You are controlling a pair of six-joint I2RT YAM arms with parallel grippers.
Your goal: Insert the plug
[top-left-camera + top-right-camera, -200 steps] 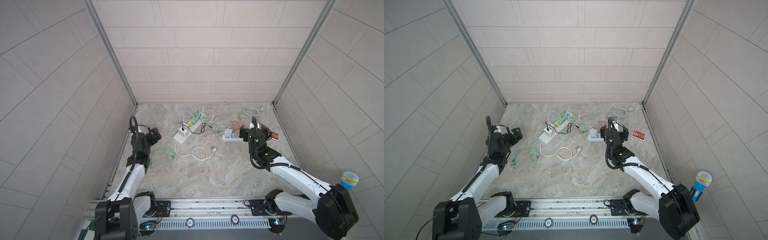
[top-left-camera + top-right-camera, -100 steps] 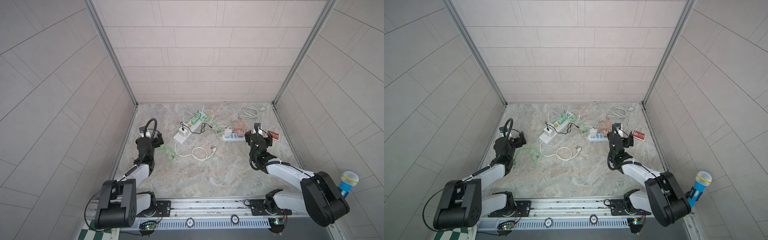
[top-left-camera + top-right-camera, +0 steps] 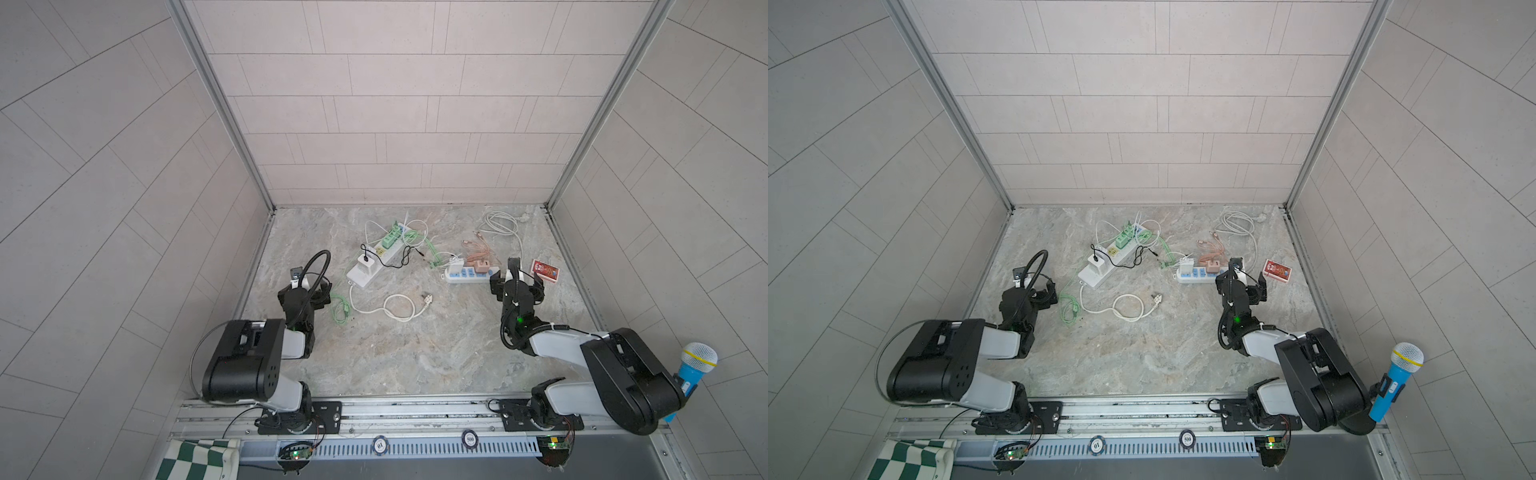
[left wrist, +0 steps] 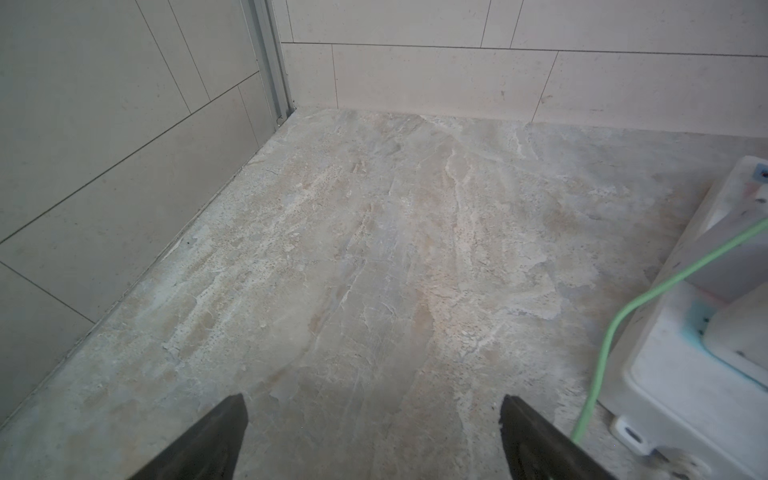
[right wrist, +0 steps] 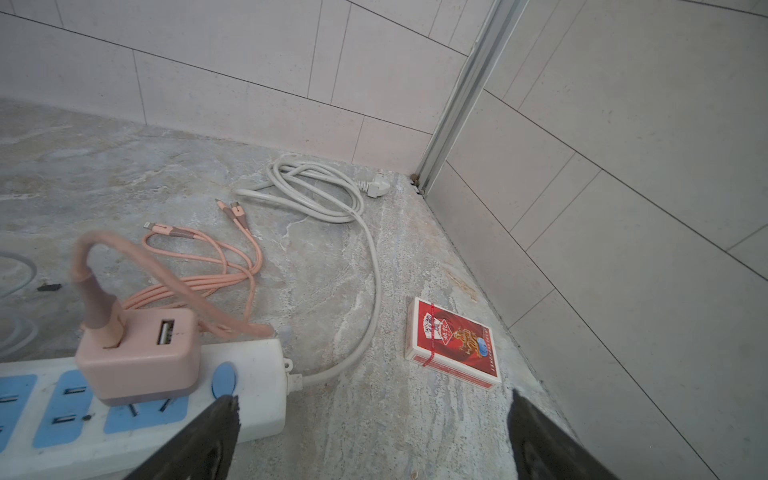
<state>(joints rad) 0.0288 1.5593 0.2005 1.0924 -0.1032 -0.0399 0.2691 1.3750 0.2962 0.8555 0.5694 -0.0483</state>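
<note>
Filling the lower half of both top views, the marbled surface (image 3: 415, 357) carries everything, and the two arms sit folded low at its near edge. The left claw (image 3: 308, 287), at middle left, is spread wide over bare stone with nothing between its fingers. The right claw (image 3: 517, 283), at middle right, is equally spread and empty. Its tips hang right by the end of the blue-socket power strip (image 3: 467, 275); I cannot tell whether one touches it.

Up and left of centre, the white power strip (image 3: 374, 266) lies on a slant with a white charger (image 3: 365, 262) and green chargers (image 3: 390, 240) seated in it. Its cord loops down to a loose white plug (image 3: 427, 297) lying flat at centre frame, well apart from both strips and both claws. A coiled white cord (image 5: 324, 195) runs from the blue-socket strip to the far right corner and ends in a second unplugged plug (image 5: 376, 185).

In the right wrist view the pink charger (image 5: 137, 361) stands upright in the strip's end socket, fully down with no pins showing, and a pink cable (image 5: 199, 257) leaves its top. A red card box (image 5: 453, 345) lies beside the cord.

If the pink charger is the plug meant, the insertion looks finished and the claws have let go. If the loose white plug is meant, everything is left: grasping it, carrying it to a free socket and pressing it home.
</note>
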